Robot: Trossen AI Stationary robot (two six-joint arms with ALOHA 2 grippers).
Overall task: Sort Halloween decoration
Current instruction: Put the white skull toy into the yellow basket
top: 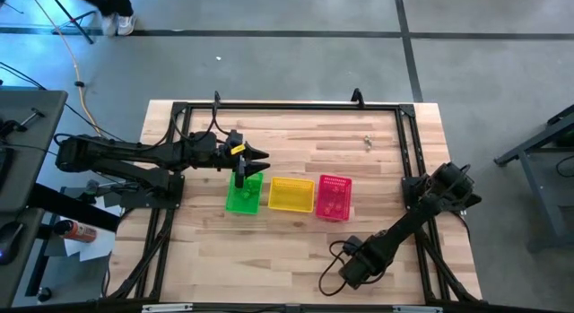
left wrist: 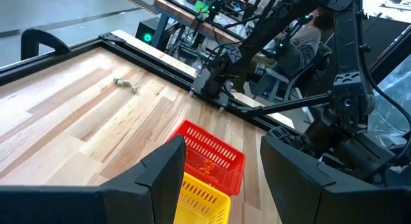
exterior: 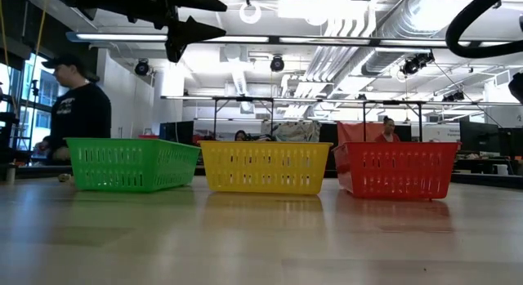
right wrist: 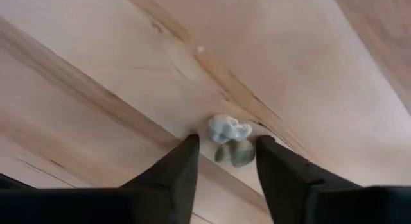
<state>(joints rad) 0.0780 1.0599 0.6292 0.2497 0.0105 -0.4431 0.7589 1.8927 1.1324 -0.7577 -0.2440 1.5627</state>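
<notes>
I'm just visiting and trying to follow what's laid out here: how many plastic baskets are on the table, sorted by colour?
Green basket: 1
Yellow basket: 1
Pink basket: 1
Total: 3 baskets, side by side in a row on the table.

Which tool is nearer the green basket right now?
Left. The left tool hangs right above the green basket; the right tool is down at the table's near edge, past the pink basket.

Green [top: 242,197], yellow [top: 291,195], pink baskets [top: 334,197]
</notes>
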